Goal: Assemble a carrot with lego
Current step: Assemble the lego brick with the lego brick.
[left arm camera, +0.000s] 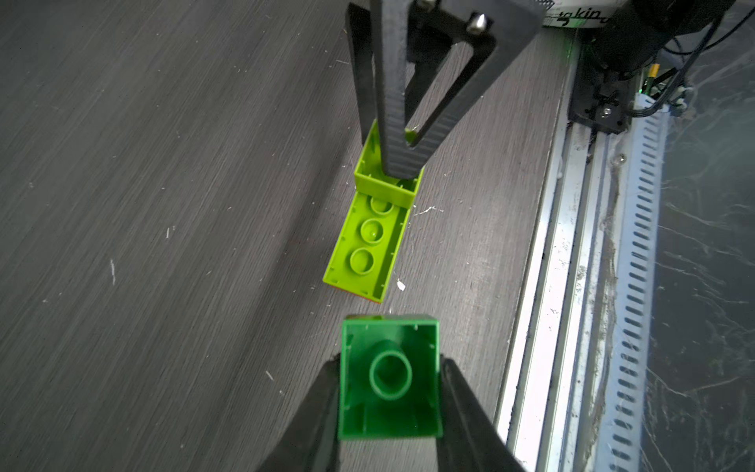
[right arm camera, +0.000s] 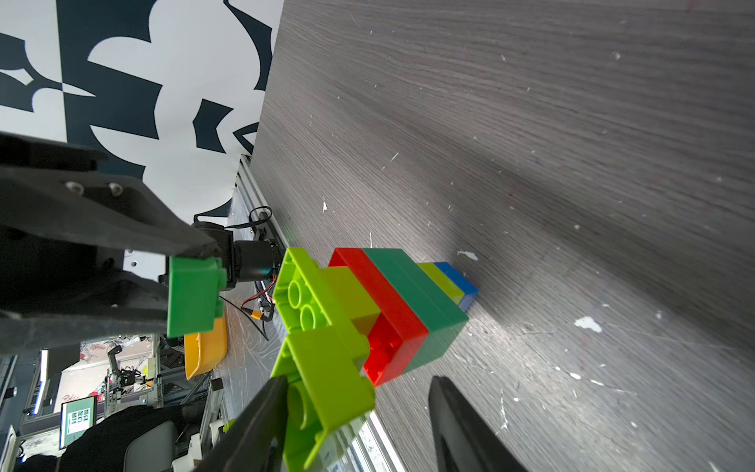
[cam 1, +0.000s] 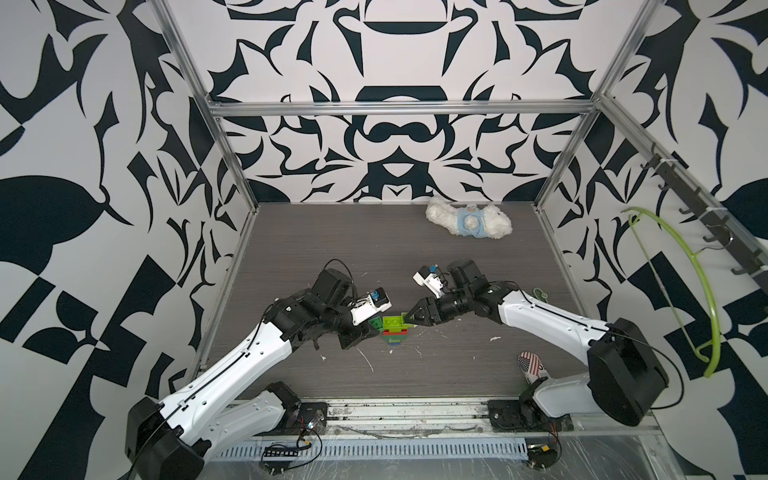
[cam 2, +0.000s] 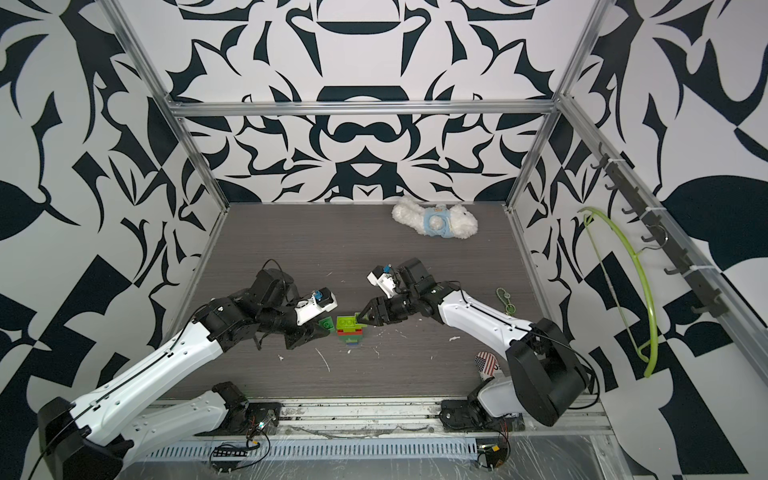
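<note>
Carrot (right arm camera: pixel 412 310) awaits prongs: right gripper (cam 1: pixel 409 319), jaws parted, straddles a lime brick (right arm camera: pixel 327 376) at 3 o'clock, probably seating it, while left gripper (left arm camera: pixel 390 363) clamps a dark green brick (left arm camera: pixel 390 408) ready at 9 o'clock.

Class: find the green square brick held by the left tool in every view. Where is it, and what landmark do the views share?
In a top view: green square brick in the left tool, just left of the long lime brick.
In a top view: brick likewise.
Left wrist: brick clamped, hollow underside showing.
Right wrist: brick side-on, facing the lime studs.
Shared landmark: long lime brick.
</note>
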